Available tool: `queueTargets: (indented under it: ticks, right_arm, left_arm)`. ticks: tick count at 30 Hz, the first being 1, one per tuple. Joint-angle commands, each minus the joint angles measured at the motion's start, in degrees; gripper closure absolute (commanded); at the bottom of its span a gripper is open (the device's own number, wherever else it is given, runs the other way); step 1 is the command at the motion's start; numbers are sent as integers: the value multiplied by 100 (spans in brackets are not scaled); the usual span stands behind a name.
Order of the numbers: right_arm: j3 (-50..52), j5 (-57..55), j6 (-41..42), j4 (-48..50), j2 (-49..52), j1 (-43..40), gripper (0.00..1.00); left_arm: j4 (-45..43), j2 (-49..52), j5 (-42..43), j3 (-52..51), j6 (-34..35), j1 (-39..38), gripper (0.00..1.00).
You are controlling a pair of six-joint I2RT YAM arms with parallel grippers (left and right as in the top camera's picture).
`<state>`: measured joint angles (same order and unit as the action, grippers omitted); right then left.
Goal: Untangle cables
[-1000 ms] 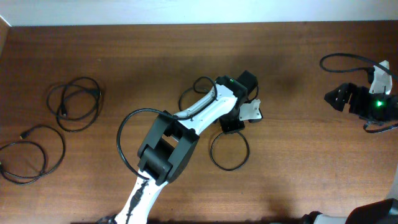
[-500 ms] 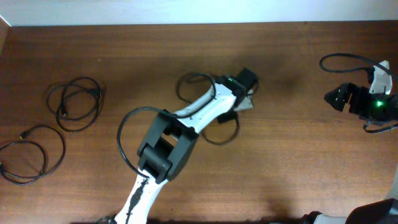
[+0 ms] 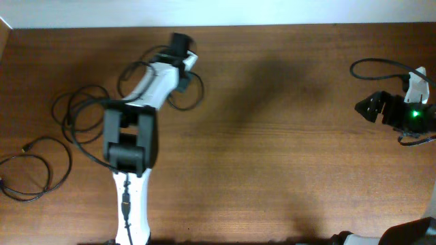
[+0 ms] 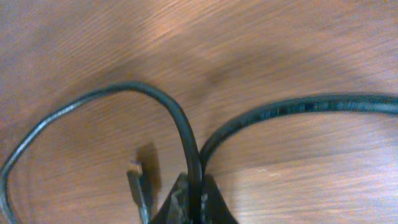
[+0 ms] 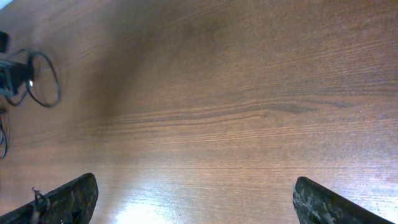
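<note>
Black cable (image 4: pixel 186 140) is pinched in the left gripper (image 4: pixel 191 194), whose jaws are clenched on it at the bottom centre of the left wrist view. Two strands rise from the grip, one arching away to the left, the other running off to the right edge. A small plug (image 4: pixel 138 180) shows just left of the jaws (its shadow falls on the wood beside it). From overhead, this gripper sits in the upper left part of the wooden table (image 3: pixel 286 156), with the cable's loop just beside it. Further left lies a coil (image 3: pixel 71 116) of black cable, and a second coil (image 3: pixel 68 170) lies at the lower left edge. The right gripper (image 3: pixel 368 107) sits at the right edge, well apart from every cable, its fingers spread wide and holding nothing.
</note>
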<state>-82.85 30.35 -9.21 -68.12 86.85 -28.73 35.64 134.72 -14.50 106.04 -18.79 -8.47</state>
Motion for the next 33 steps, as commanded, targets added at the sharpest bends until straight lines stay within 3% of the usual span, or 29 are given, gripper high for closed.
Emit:
queueTargets:
  ticks: [1,10,15,16,17,19,20,27,33]
  right_arm:
    - [-70,87,-79,-74,15,-7,1]
    - [-68,68,-105,-197,15,-7,1]
    - [-68,66,-105,-247,15,-7,1]
    - [-68,66,-105,-260,15,-7,1]
    - [-68,66,-105,-262,15,-7,1]
    - [-68,68,-105,-260,15,-7,1]
    - [-68,66,-105,-260,15,-7,1]
    - [-68,44,-258,-260,15,-7,1]
    - [-70,52,-299,-149,13,-7,0]
  left_arm:
    - [-557,146,1185,-35,142,647,100]
    - [-2059,146,1451,-35,144,1390,100]
    - [-2487,146,1086,-35,315,1521,100]
    - [-2529,146,1062,-35,315,1543,89]
    - [-2557,146,1062,-35,315,1563,67]
    - [-2538,146,1062,-35,313,1587,11]
    - [-2496,146,1060,-35,313,1589,1]
    - [-1961,-50,1064,-15,315,1587,1]
    - [-835,-1279,1064,42,420,1482,1]
